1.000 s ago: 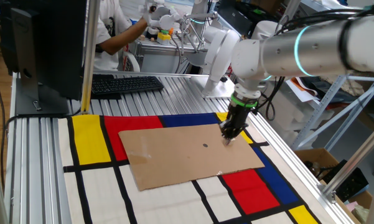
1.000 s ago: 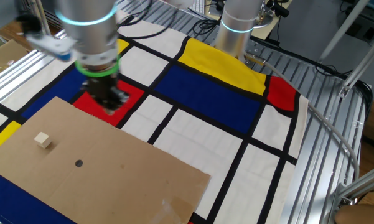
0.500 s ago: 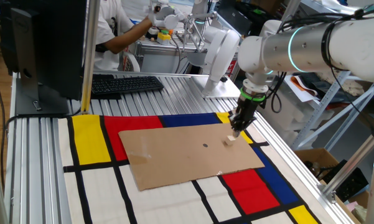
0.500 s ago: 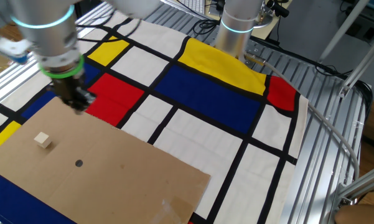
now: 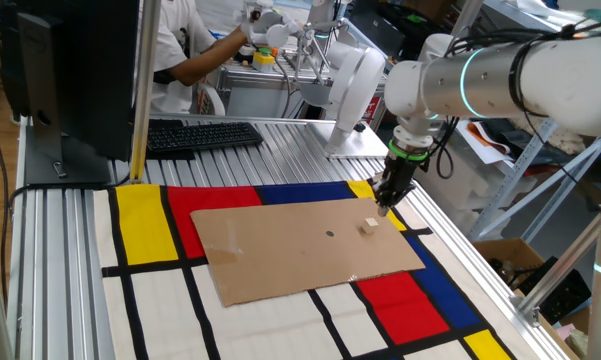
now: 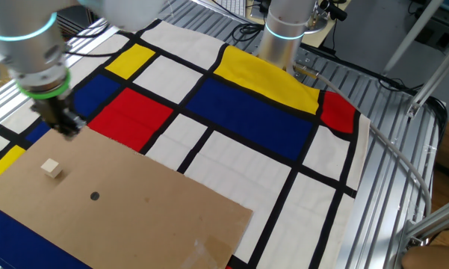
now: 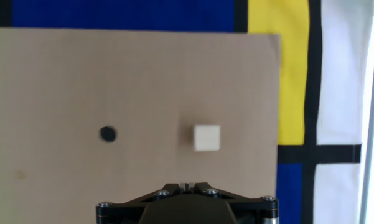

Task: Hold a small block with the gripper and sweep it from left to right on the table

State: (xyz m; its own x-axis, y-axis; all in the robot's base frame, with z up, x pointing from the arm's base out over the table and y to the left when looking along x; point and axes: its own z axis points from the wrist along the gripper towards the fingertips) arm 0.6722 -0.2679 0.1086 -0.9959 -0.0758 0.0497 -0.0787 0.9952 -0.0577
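On the brown cardboard sheet (image 5: 305, 247), toward its right-hand end in one fixed view, the small block (image 5: 370, 226) lay by itself, a pale cube resting flat and touching nothing else. In the hand view it sat just right of centre (image 7: 206, 137), with a small dark dot mark (image 7: 107, 133) to its left on the same sheet. In the other fixed view the block (image 6: 52, 168) appeared at the left, the dot (image 6: 95, 196) below and right of it.

The gripper (image 5: 385, 207) hung pointing down just above and right of the block, near the sheet's far right corner, its jaws pressed together with nothing between them; the block was not held. In the other fixed view the gripper (image 6: 69, 129) stood above the block at the cardboard's edge.

Around the sheet spread the table (image 5: 65, 300) with its mat of red, yellow, blue and white rectangles. A black keyboard (image 5: 202, 134) lay at the upper left. No writing could be read anywhere.
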